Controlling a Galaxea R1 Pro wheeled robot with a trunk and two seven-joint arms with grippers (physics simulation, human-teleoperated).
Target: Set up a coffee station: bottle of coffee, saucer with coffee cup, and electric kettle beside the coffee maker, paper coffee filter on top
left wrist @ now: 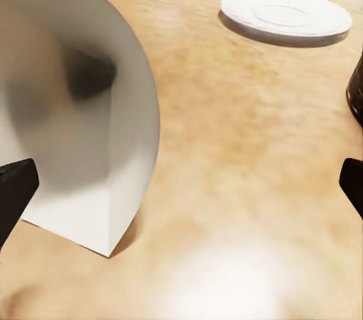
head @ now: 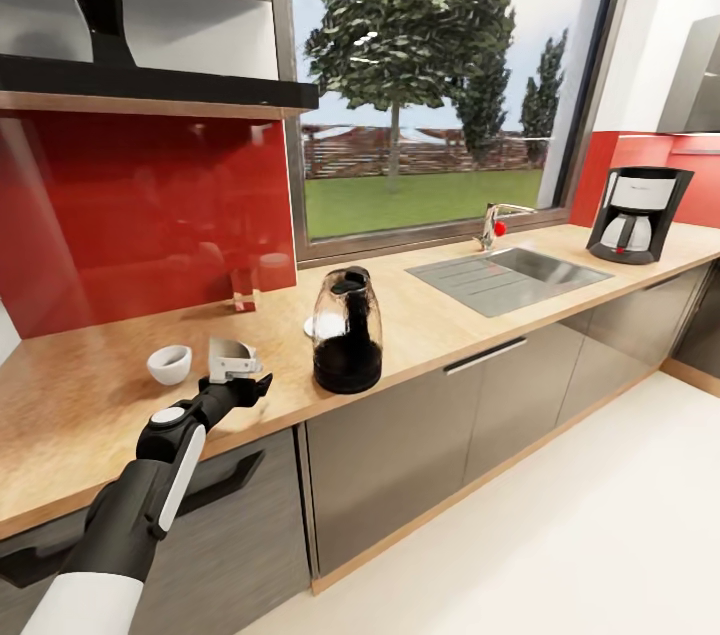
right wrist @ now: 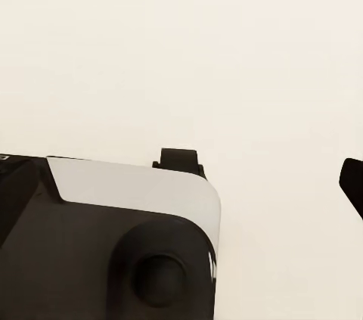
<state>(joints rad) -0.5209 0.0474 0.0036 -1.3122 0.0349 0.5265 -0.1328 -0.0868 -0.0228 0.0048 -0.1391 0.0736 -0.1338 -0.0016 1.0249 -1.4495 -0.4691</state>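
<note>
2 left-gripper fingers [left wrist: 17,191] spread beside paper coffee filter [head: 228,356]; right fingers' state: cannot tell.

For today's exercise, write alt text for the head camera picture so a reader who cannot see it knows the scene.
The left gripper hovers open over the kitchen countertop just in front of the paper coffee filter, with the coffee cup beside it. The electric kettle stands mid-counter; the coffee maker sits far along, past the sink.
</note>
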